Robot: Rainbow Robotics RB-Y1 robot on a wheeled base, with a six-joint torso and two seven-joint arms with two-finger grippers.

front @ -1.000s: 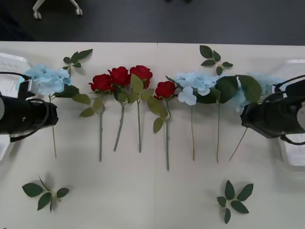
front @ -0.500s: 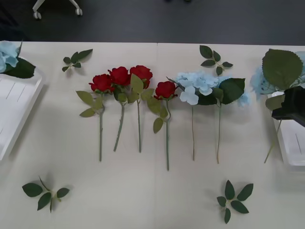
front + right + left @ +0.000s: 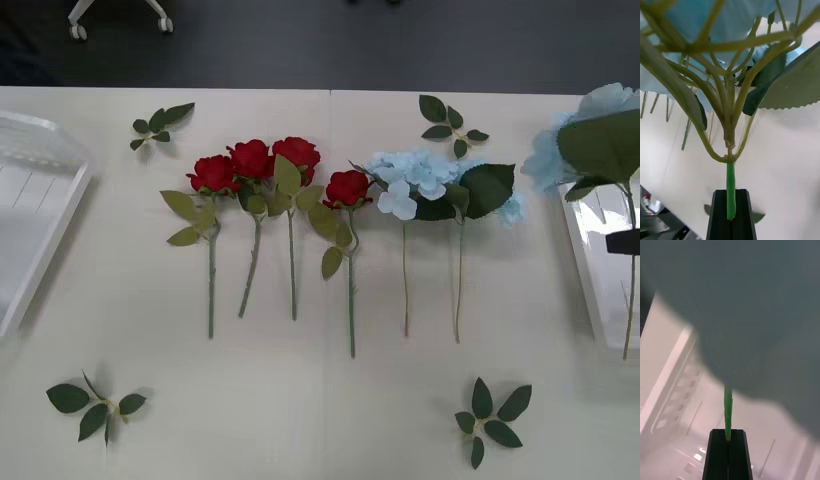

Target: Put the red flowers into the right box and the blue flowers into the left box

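Four red flowers [image 3: 262,165] are lying in a row at the middle of the table [image 3: 300,400], heads toward the far edge and stems toward the near one. Just to their right, two blue flowers [image 3: 415,180] are lying the same way, the nearest petals touching the fourth rose's leaves. Four loose leaf sprigs are sitting around the row: one far left [image 3: 160,124], one far right [image 3: 449,125], one near left [image 3: 92,405] and one near right [image 3: 490,415], all well apart from the stems.

The right gripper [image 3: 730,219] is holding a third blue flower [image 3: 590,140] upright over the right box [image 3: 590,290], its black fingers clamped on the green stem; broad leaves and pale petals are blocking most of the right wrist camera's outlook. The left gripper [image 3: 728,457] is pinching another green stem [image 3: 727,410] above the slotted left box [image 3: 45,215]; a blurred grey mass close to the lens is hiding what is at the stem's top.

Compared with half a second earlier, the blue cluster at the left box's far corner has gone from the front view, and the right-hand flower has risen and is hanging more upright, its stem reaching down across the right box.

No flower can be seen lying in the visible parts of either box.
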